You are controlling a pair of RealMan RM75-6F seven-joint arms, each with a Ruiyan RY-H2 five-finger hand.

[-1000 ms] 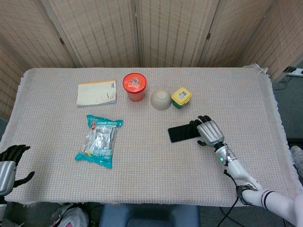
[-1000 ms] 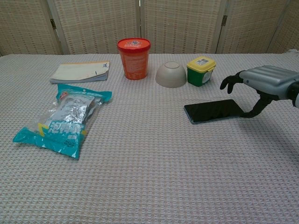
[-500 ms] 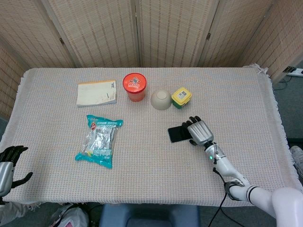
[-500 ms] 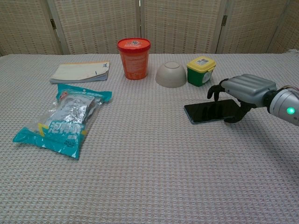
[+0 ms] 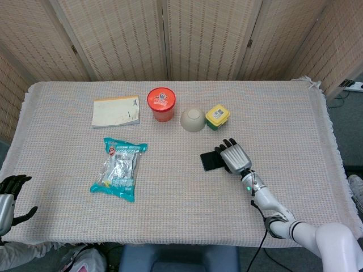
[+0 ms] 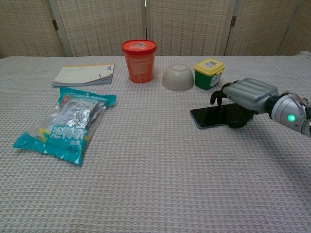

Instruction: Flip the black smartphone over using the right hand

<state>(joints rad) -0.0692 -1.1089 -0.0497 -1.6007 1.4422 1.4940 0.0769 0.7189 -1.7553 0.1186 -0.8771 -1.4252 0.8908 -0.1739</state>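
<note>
The black smartphone [image 5: 209, 161] [image 6: 211, 116] lies flat on the cloth, right of centre, with its dark glossy face up. My right hand [image 5: 235, 157] [image 6: 248, 92] arches over the phone's right end. Its fingers curl down over the far edge and the thumb sits against the near edge, so it grips the phone across its width. The right end of the phone is hidden under the palm. My left hand [image 5: 7, 198] hangs off the table's near left corner, fingers apart and holding nothing.
Behind the phone stand a green container with a yellow lid [image 5: 217, 116] [image 6: 209, 73], an upturned beige bowl [image 5: 193, 119] [image 6: 178, 77] and an orange tub [image 5: 161, 103] [image 6: 139, 60]. A notebook [image 5: 115, 110] and a teal snack packet [image 5: 119, 168] lie to the left.
My right hand has slid left from beside the phone's right end to over it, and its fingers have come down on the edges. The phone has shifted slightly left.
</note>
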